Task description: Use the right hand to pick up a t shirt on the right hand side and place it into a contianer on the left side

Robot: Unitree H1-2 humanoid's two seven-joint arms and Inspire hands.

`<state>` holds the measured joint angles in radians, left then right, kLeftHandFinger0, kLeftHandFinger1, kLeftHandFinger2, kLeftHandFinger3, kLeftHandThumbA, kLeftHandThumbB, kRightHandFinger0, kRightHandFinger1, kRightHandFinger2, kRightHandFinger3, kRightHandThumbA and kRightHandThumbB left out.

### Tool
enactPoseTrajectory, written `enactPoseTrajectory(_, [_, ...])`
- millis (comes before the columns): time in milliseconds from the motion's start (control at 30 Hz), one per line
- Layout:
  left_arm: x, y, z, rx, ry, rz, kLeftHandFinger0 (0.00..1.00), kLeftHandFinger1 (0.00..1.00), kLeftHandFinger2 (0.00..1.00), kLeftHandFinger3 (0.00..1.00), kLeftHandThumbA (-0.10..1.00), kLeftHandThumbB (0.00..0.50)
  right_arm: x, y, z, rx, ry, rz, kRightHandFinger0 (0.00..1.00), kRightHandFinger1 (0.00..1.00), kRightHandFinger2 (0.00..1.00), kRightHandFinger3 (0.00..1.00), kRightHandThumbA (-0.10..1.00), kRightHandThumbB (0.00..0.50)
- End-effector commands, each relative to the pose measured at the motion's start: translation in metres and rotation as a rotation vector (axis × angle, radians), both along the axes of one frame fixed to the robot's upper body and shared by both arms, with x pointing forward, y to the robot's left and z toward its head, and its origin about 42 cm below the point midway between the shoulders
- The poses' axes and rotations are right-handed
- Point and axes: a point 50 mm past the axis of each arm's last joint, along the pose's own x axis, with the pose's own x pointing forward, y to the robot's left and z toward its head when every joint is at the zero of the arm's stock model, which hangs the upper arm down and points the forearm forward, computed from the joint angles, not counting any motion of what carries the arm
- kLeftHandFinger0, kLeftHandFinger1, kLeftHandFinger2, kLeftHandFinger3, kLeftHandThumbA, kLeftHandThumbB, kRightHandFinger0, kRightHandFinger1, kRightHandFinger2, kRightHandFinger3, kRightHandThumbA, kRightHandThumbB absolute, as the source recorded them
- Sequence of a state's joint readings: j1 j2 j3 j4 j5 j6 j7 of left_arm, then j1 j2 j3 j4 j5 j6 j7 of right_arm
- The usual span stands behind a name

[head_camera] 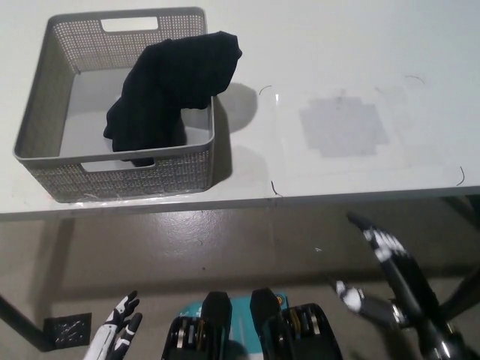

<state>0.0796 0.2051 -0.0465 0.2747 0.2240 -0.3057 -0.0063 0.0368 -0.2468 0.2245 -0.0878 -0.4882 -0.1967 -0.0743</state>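
A black t shirt point(169, 90) lies bunched in the grey perforated basket point(45, 112) at the left of the white table, with one end draped over the basket's right rim. My black right hand point(386, 281) hangs below the table's front edge at the lower right, open, its fingers spread and holding nothing. My white left hand point(112, 337) rests low at the bottom left, open as well.
The white table point(337, 67) carries a grey patch point(343, 127) right of centre and a few thin dark threads. A table leg point(19, 319) and a small dark floor plate point(66, 328) sit at the lower left.
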Motion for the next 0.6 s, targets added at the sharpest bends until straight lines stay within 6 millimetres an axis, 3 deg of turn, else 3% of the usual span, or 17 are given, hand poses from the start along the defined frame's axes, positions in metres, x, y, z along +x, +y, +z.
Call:
enactPoseTrajectory(0, [0.004,0.006,0.008,-0.032,-0.072,0.040,1.00,1.00,1.00,1.00,1.00,0.301,-0.040,-0.010,0.013,0.073,-0.099,-0.017,1.00,1.00,1.00,1.00,0.77,0.455])
enactPoseTrajectory(67, [0.003,0.006,0.008,-0.034,-0.074,0.047,1.00,1.00,1.00,1.00,1.00,0.293,-0.046,-0.011,0.004,0.073,-0.072,-0.021,1.00,1.00,1.00,1.00,0.77,0.443])
enactPoseTrajectory(100, [0.003,0.006,0.008,-0.035,-0.081,0.049,0.99,1.00,1.00,1.00,1.00,0.267,-0.051,-0.015,-0.004,0.065,-0.042,-0.030,1.00,1.00,1.00,1.00,0.78,0.445])
enactPoseTrajectory(200, [0.001,0.006,0.005,-0.041,-0.080,0.058,0.98,1.00,1.00,1.00,1.00,0.279,-0.057,-0.027,-0.024,0.037,0.038,-0.065,1.00,1.00,1.00,1.00,0.77,0.449])
enactPoseTrajectory(267, [0.000,0.005,0.004,-0.047,-0.078,0.060,0.99,1.00,1.00,1.00,1.00,0.287,-0.056,-0.033,-0.034,0.029,0.065,-0.079,1.00,1.00,1.00,1.00,0.74,0.436])
enactPoseTrajectory(567, [-0.004,0.007,0.004,-0.048,-0.080,0.080,0.97,1.00,1.00,1.00,1.00,0.294,-0.039,-0.042,-0.058,0.003,0.134,-0.119,1.00,1.00,1.00,1.00,0.80,0.430])
